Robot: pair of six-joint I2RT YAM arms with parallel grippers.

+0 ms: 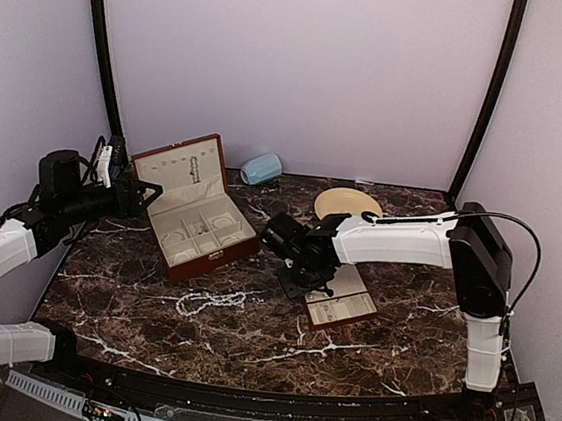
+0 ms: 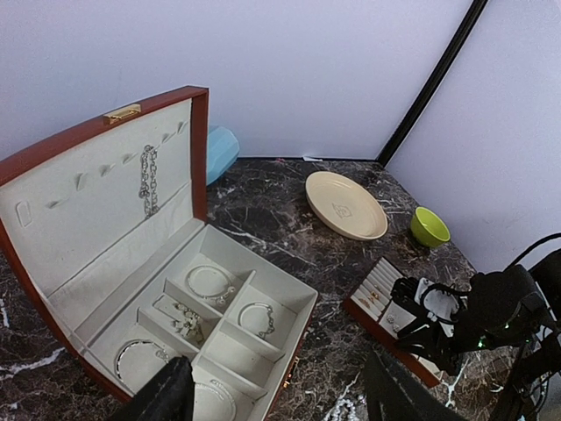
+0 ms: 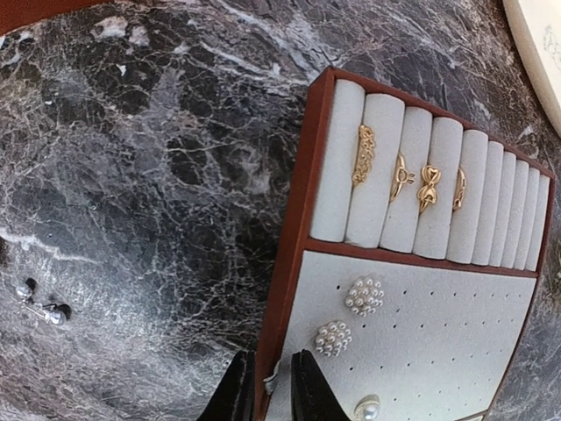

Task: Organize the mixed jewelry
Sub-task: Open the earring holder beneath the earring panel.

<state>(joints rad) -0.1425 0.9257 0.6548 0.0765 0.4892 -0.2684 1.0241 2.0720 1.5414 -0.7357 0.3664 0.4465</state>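
We find bare counter (image 1: 246, 353) along the near edge, in front of the pearl strand (image 1: 209, 301). On the left the open box (image 1: 204, 228) and its raised lid (image 1: 179, 168) block passage; the right arm (image 1: 388, 240) stretches across above the slotted tray (image 1: 343, 306), near the plate (image 1: 340, 201).
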